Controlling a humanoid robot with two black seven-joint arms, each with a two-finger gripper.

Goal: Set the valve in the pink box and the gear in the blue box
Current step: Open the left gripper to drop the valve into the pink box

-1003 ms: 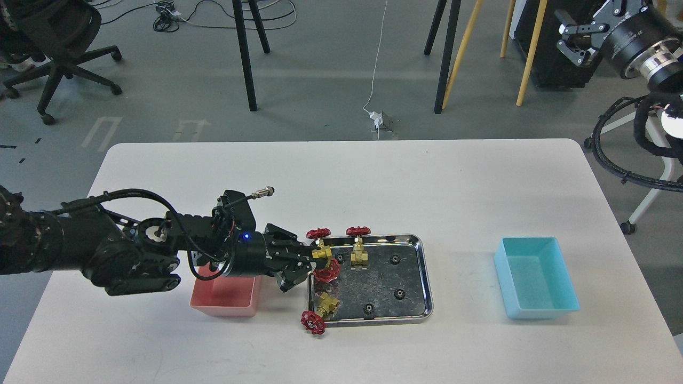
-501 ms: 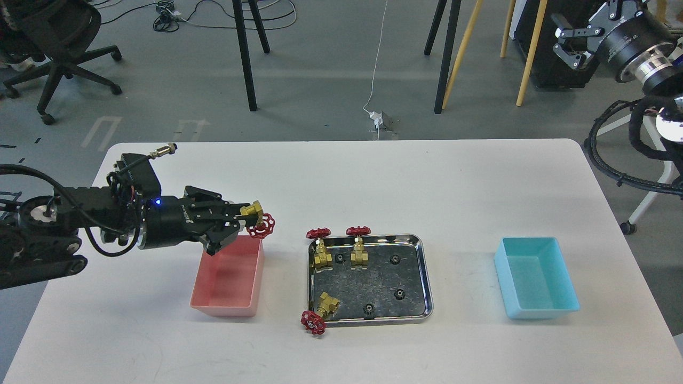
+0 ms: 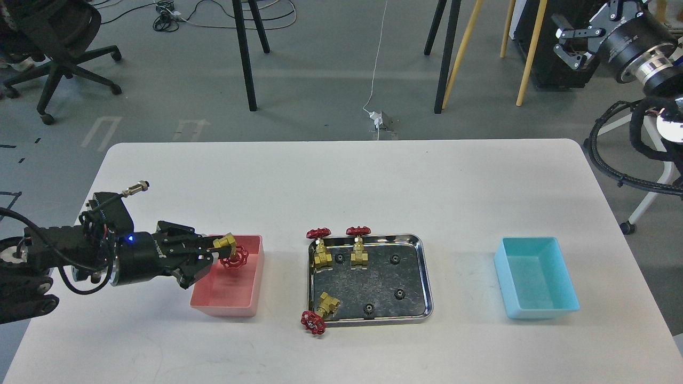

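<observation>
My left gripper (image 3: 216, 253) is shut on a brass valve (image 3: 230, 250) with a red handwheel and holds it over the pink box (image 3: 251, 296). Three more valves lie in the steel tray (image 3: 424, 288): two at its back left (image 3: 319, 246) (image 3: 358, 245), one lying across the front left rim (image 3: 319, 313). Several small black gears lie in the tray, such as one gear (image 3: 395, 259). The blue box (image 3: 536, 278) sits empty at the right. My right gripper (image 3: 571, 45) is raised far off the table at the top right, its fingers spread.
The white table (image 3: 373, 181) carries the boxes and tray. Behind it on the floor stand chair legs, easel legs and cables. A black cable loop hangs at the right edge.
My left gripper took a valve from the tray's left side, lifted it away to the left, and now has lowered it over the pink box. The right arm barely moved.
</observation>
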